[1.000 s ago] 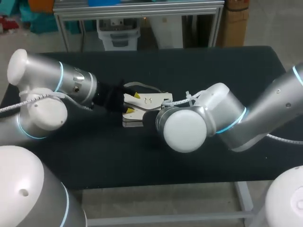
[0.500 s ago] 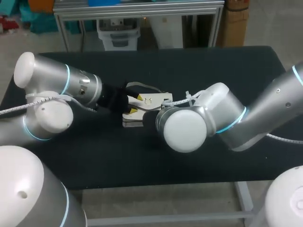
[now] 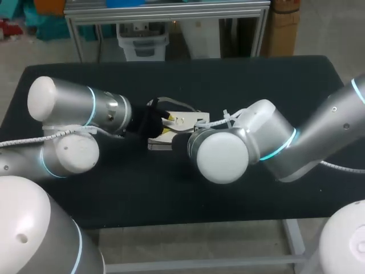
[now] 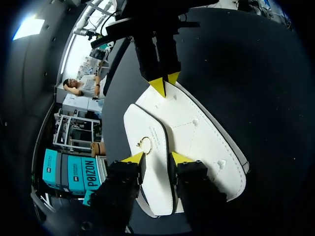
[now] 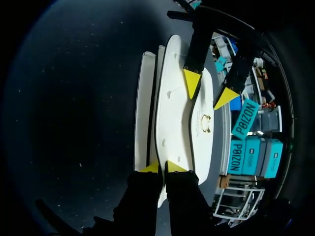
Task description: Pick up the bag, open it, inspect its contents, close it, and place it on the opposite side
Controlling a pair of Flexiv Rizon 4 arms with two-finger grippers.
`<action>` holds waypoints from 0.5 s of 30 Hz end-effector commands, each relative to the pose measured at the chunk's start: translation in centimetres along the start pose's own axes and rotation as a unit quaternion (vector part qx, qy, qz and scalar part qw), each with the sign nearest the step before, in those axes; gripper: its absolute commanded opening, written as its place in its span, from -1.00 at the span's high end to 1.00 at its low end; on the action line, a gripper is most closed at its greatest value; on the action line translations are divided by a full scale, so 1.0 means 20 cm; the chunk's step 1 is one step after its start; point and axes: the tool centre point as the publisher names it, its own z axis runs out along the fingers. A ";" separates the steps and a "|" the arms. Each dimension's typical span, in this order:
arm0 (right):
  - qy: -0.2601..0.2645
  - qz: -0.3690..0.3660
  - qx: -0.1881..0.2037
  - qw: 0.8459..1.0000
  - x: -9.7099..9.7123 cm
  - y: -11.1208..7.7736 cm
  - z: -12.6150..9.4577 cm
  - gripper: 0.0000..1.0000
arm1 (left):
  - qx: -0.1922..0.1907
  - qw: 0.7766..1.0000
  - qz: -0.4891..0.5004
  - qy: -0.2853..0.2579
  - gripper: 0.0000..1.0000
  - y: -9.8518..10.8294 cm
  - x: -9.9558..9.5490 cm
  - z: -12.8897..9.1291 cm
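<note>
moved since a second ago: left arm has been slid further in toward the middle, so its gripper is now carried over the left end of the bag; bag and right arm look untouched, same spot.
left gripper: held apart, roughly flap-wide, with the flap sat between the two yellow tips; nothing is clamped as far as can be seen.
left arm: brought in low from the left edge, wrist slanted down toward the table and pointed at the bag.
bag: white, laid flat on the black table about mid-table, flap folded down, ring clasp seen on the flap just ahead of the left tips.
right gripper: pinched almost fully together on the bag's right end, edge caught between both tips.
right arm: brought in from the right, wrist turned back toward the left; in the head view its gripper is hidden behind its big round joint.
count: one bag, one flap, one ring clasp, two arms, two grippers, four yellow tips.
</note>
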 end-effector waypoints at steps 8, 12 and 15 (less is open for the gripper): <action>-0.010 0.000 -0.006 1.000 0.04 -0.01 0.02 1.00 | 0.007 0.999 -0.027 -0.021 1.00 0.07 -0.05 0.01; -0.010 0.000 -0.006 1.000 0.04 -0.01 0.02 1.00 | 0.034 0.998 -0.046 -0.014 1.00 0.09 -0.08 -0.04; -0.010 0.000 -0.006 1.000 0.04 -0.01 0.02 1.00 | 0.060 0.996 -0.069 -0.004 1.00 0.12 -0.12 -0.09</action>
